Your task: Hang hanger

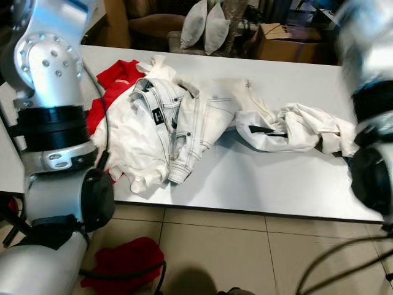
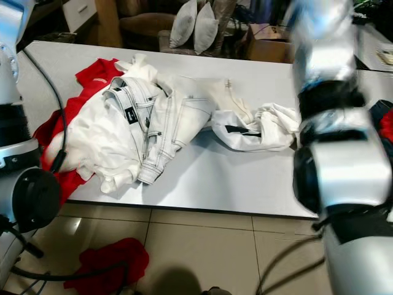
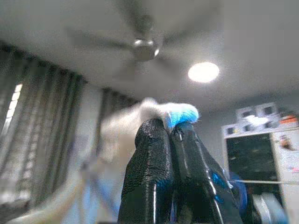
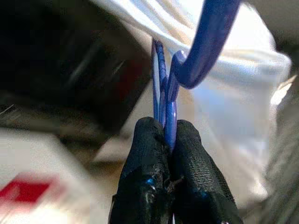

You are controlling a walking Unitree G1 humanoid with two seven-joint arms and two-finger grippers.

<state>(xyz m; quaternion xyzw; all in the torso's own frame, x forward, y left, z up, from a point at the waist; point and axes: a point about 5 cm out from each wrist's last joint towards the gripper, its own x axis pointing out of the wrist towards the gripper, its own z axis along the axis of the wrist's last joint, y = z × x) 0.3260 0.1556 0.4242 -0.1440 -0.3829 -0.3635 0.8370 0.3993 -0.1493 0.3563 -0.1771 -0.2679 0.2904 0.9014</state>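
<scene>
My right gripper (image 4: 166, 128) is shut on the thin neck of a blue plastic hanger (image 4: 205, 42), whose hook curves up past the fingers. A white garment (image 4: 243, 93) hangs behind the hanger. My left gripper (image 3: 170, 128) points up at the ceiling and is shut on white cloth (image 3: 140, 109). In the eye views both silver arms are raised: the left arm (image 1: 52, 123) at the left edge and the right arm (image 2: 331, 135) at the right.
A white table (image 1: 276, 178) stands in front of me with a pile of white clothes (image 1: 178, 123) and a red garment (image 1: 116, 77) on it. A red cloth (image 1: 126, 258) lies on the tiled floor. Pillows (image 1: 206, 24) and a cardboard box (image 1: 282, 31) lie beyond the table.
</scene>
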